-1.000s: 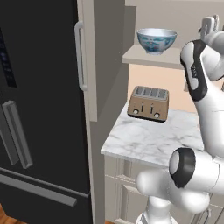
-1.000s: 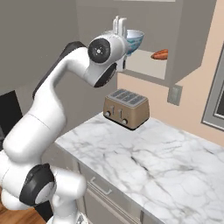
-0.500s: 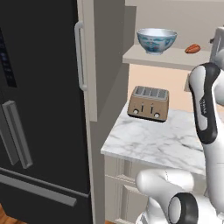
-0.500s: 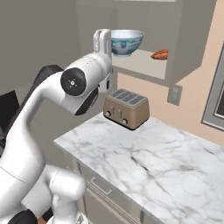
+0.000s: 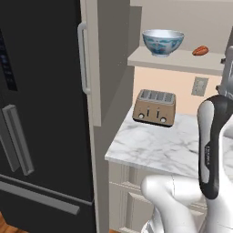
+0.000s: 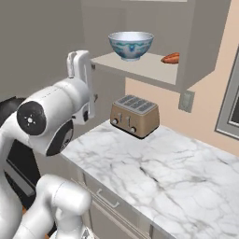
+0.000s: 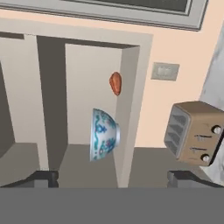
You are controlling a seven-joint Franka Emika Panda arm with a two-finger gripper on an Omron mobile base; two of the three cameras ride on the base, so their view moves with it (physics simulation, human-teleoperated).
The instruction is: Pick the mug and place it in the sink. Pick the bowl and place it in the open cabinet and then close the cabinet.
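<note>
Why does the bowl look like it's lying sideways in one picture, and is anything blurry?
In the hand view the camera is rolled, so the bowl and toaster look tipped; both base views show the bowl upright on the cabinet shelf. Nothing is blurry, just flat, soft rendered light.

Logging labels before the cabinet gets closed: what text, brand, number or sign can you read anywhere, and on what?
Arm link: small dark vertical lettering, too blurred to read.
Fridge: dark marks near its left edge, not readable.
Toaster: knobs but no readable label.
Bowl: blue pattern, no words.
Wall outlet: no text.
Nothing else carries writing.
</note>
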